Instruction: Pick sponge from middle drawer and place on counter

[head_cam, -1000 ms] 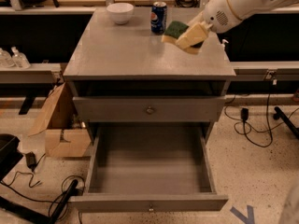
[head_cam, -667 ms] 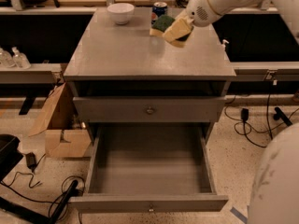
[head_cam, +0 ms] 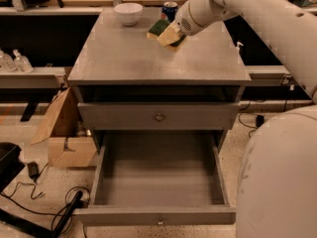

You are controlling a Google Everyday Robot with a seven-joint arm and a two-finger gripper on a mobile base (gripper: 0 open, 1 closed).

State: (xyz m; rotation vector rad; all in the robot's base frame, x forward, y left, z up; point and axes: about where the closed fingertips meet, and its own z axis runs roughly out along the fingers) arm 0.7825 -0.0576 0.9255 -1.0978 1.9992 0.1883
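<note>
The sponge [head_cam: 159, 28], with a dark green face and pale yellow body, is held at the tip of my gripper [head_cam: 167, 34], just above the back middle of the counter [head_cam: 129, 58]. The gripper is shut on it, and my white arm reaches in from the upper right. I cannot tell whether the sponge touches the counter. The middle drawer [head_cam: 158, 182] stands pulled out below, and its grey tray is bare. Its low front panel with a small knob [head_cam: 159, 221] is nearest the camera.
A white bowl [head_cam: 128, 13] and a blue can [head_cam: 170, 8] stand at the back of the counter, the can right behind the sponge. A closed drawer front with a round knob [head_cam: 159, 117] sits above the open drawer. A cardboard box [head_cam: 64, 135] and cables [head_cam: 44, 202] lie on the floor at left. My white body [head_cam: 280, 182] fills the lower right.
My gripper has carried the sponge leftward over the counter, from the right side toward the back middle, near the can.
</note>
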